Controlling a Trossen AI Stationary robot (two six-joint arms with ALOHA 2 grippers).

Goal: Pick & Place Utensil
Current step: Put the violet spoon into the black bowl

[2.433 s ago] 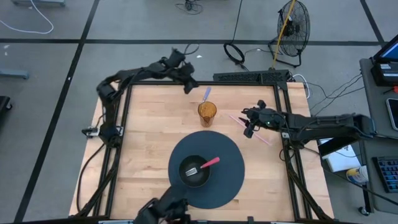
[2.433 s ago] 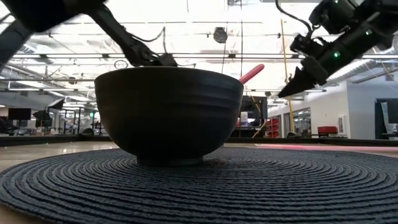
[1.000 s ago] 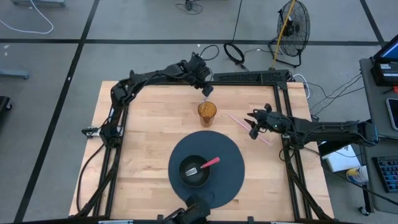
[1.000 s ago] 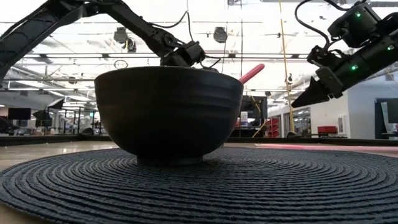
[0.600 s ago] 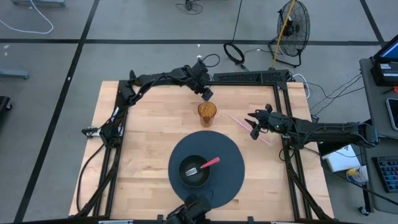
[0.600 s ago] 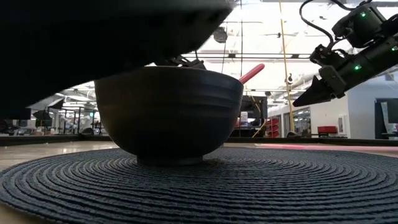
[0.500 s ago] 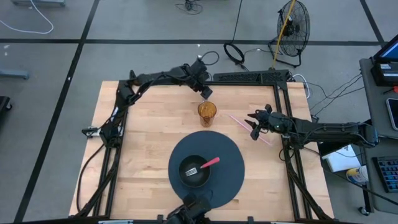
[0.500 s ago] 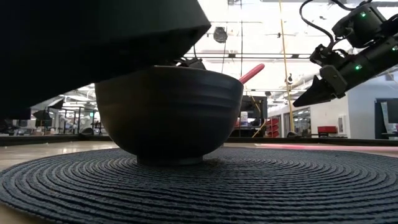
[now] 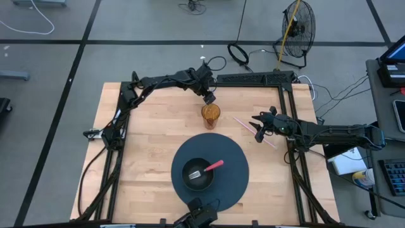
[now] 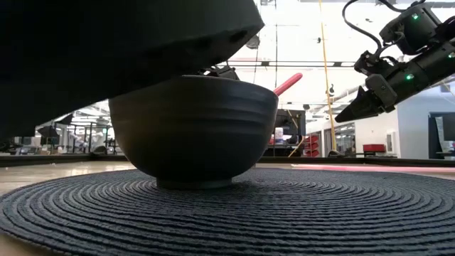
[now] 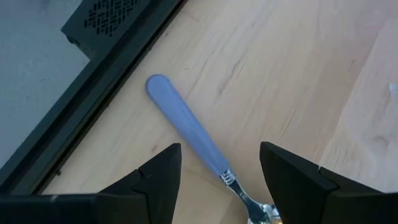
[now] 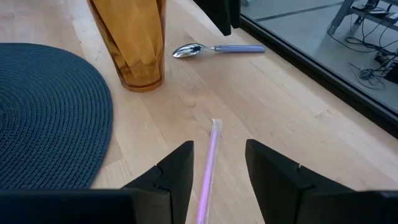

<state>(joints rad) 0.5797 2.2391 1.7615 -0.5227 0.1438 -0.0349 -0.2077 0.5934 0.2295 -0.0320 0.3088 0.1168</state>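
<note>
A spoon with a blue handle (image 11: 186,134) lies flat on the wooden table near its far edge, beside an amber cup (image 9: 211,114). My left gripper (image 11: 221,149) hangs open just above the spoon, one finger on either side of the handle, touching nothing; from above, the left gripper (image 9: 209,97) hides the spoon. A black bowl (image 9: 198,173) on a round dark mat (image 9: 234,158) holds a pink-handled fork (image 9: 214,166). My right gripper (image 12: 219,144) is open over a pink straw (image 12: 209,158) near the table's right edge.
A black frame rail (image 11: 118,68) runs along the far edge close to the spoon. The amber cup (image 12: 130,43) stands between the spoon (image 12: 214,48) and the mat. A dark shape (image 10: 106,43) near the table's near edge blocks the low view's upper left.
My left gripper has moved a little toward the table's right and near side and sunk down over the spoon beside the cup. A dark shape at the near edge has come in front of the low camera. My right gripper has moved a little toward the table's right and near side.
</note>
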